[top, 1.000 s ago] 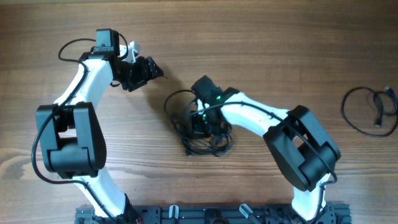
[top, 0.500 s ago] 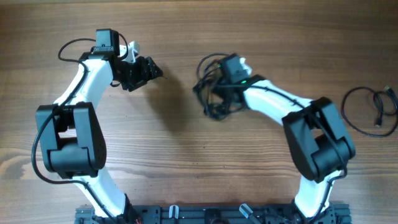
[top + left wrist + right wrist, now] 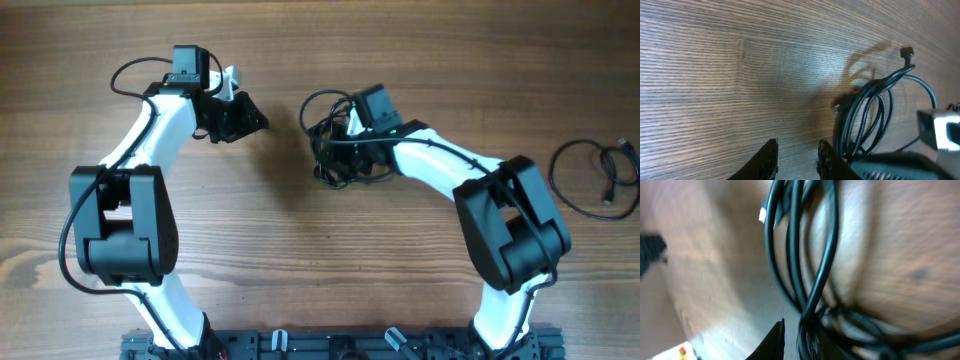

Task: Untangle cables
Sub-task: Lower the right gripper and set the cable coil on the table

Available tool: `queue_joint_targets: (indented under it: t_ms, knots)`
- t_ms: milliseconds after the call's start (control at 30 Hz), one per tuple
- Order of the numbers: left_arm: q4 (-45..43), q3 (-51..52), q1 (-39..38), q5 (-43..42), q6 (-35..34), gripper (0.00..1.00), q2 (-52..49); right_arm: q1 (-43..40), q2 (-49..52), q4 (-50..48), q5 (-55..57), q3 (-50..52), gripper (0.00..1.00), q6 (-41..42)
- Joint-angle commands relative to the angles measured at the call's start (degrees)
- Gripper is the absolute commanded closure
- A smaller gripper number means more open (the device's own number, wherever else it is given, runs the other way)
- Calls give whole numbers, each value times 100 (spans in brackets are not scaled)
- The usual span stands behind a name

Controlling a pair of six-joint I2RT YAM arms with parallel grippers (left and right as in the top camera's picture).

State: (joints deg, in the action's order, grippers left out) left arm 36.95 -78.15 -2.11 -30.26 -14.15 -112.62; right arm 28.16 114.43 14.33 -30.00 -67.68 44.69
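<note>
A tangled bundle of thin black cables (image 3: 322, 150) hangs around my right gripper (image 3: 340, 135) at the table's far centre. In the right wrist view, blurred cable strands (image 3: 827, 255) run between the jaws of my right gripper (image 3: 799, 332). A sliver of light shows between one finger (image 3: 777, 340) and the strands; the other finger is hidden. My left gripper (image 3: 255, 120) is to the left of the bundle, apart from it. In its own view the left gripper (image 3: 797, 155) stands narrowly open over bare wood, with the looped cables (image 3: 875, 110) and a small plug (image 3: 906, 51) just to its right.
A separate black cable (image 3: 608, 170) lies looped near the table's right edge. Part of the right arm (image 3: 940, 130) shows at the right of the left wrist view, close to the left fingers. The arm bases stand at the front edge.
My right gripper carried the bundle from the table's middle to the far centre, then slightly left. My left arm shifted right toward it and its jaws narrowed.
</note>
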Motion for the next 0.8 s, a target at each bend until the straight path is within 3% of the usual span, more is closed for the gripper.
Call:
queue_joint_targets:
  t_ms: [0, 100, 200, 333, 467, 667, 767]
  knots:
    - [-31, 52, 2, -4, 22, 71, -63, 365, 52, 15, -129, 44, 79, -107]
    - [-31, 52, 2, -4, 20, 71, -63, 428, 52, 7, 129, 44, 79, -35]
    - [-35, 52, 2, -4, 20, 71, -63, 638, 52, 74, -649, 44, 79, -275]
    - [-31, 52, 2, -4, 22, 72, -63, 955, 48, 269, -737, 42, 79, -415]
    - [-13, 52, 0, -7, 22, 72, -63, 756, -227, 632, -874, -221, 78, -863]
    - [-15, 52, -39, -11, 42, 73, -63, -46, -671, 623, -640, -326, 63, -879]
    - [-46, 52, -155, -11, 68, 73, -63, -238, -616, 625, 81, -313, 59, -890]
